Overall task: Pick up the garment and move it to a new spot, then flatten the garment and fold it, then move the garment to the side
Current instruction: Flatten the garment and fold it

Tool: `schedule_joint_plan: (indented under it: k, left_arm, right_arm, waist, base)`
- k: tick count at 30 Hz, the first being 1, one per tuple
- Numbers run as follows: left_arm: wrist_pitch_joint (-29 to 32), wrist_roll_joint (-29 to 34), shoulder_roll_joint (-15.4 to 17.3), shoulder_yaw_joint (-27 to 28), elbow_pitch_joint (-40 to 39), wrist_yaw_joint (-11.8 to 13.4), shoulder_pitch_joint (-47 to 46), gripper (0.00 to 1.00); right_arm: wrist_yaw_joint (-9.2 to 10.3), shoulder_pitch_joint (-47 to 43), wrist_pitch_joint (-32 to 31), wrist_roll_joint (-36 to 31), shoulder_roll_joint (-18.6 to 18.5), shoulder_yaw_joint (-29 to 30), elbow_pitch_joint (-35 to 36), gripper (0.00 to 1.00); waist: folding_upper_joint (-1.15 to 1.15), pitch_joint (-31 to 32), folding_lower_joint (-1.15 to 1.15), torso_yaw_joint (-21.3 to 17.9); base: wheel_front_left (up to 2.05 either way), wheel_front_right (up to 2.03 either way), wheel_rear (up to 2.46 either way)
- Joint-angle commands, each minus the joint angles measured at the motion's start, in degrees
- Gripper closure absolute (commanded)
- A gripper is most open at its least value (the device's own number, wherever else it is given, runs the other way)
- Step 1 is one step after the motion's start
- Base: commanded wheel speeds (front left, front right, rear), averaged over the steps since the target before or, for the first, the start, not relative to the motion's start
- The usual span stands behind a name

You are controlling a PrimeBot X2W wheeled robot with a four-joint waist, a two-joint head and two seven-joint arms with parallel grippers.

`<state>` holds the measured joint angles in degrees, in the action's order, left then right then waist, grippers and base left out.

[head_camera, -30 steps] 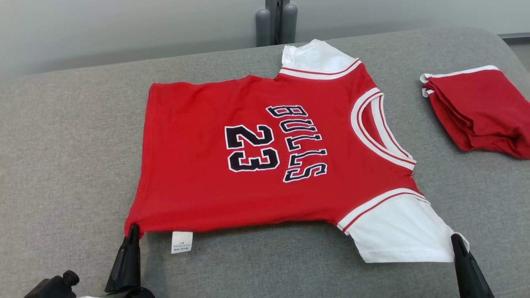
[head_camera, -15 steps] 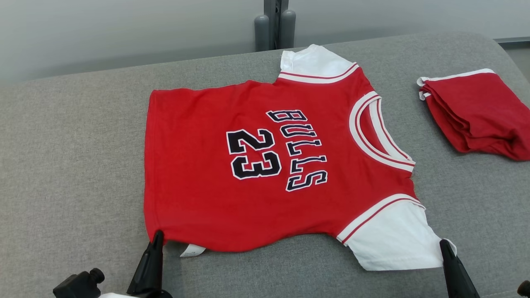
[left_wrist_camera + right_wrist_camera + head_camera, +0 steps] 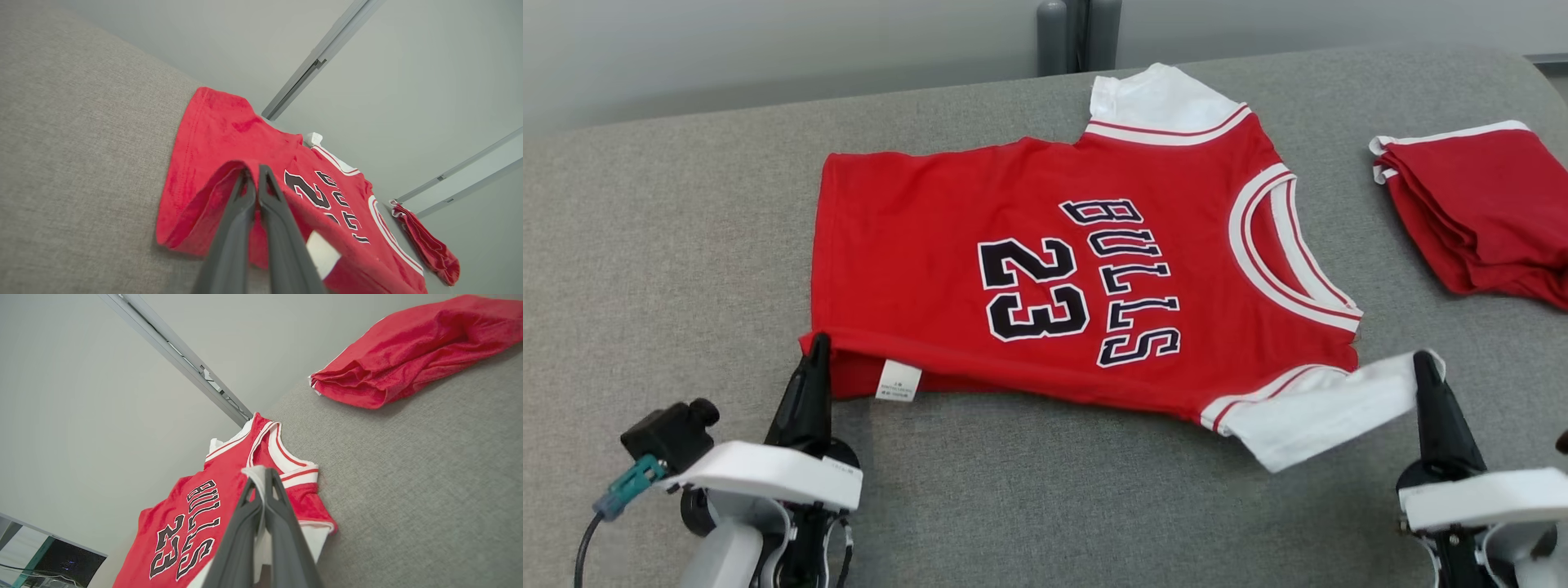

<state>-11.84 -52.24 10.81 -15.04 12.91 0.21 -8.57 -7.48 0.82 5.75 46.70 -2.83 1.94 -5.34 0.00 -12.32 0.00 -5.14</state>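
Two grippers hold the jersey along its near edge. The left gripper has its fingers pressed together on the red hem corner, just beside the white label. The right gripper pinches the tip of the near white sleeve the same way. Both pinched points sit raised above the grey padded surface. The body of the jersey lies flat on that surface, ahead of the fingertips.

We judge that the fold turns on one relation. The long axis of the jersey runs across, from the left fingers (hem) to the right fingers (collar and sleeves). The free far edge lies straight beyond both sets of fingertips. Neither arm is nearer, since each holds one end of the same edge. We expect the next move to need both grippers travelling forward together and level, so that the near edge lands along the middle of the jersey.

Limits of observation: we cannot tell whether each pinch takes one layer or two, nor how deep the cloth sits between the fingers. A second red garment, folded, lies well apart beyond the right fingers, and the edge of the head view cuts it off.
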Motion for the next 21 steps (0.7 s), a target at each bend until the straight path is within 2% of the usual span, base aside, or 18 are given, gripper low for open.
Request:
schedule_joint_plan:
  k: [1, 11, 21]
  left_arm:
    - [-0.4, 0.4, -0.2, 0.1, 2.1, -0.5, -2.8, 1.00]
    - [-2.1, 3.1, -1.7, 0.0, 17.8, -2.3, -15.6, 1.00]
    - [-3.1, 6.0, -2.9, -0.9, 26.4, -4.6, -22.4, 1.00]
  right_arm:
    - [-0.03, 2.9, 0.4, -0.3, -0.2, 0.5, -1.5, 1.00]
    - [-0.03, 19.9, 0.9, -3.9, -0.2, -0.9, -15.8, 1.00]
    - [-0.03, 36.6, 2.4, -8.7, -0.2, -3.4, -33.8, 1.00]
  waist:
    - [0.00, -0.8, 0.00, 0.3]
    - [0.00, -4.4, 0.00, 0.4]
    - [0.00, -6.9, 0.00, 0.7]
  base:
    - [0.00, 0.00, 0.00]
    - [0.00, 0.00, 0.00]
    - [0.00, 0.00, 0.00]
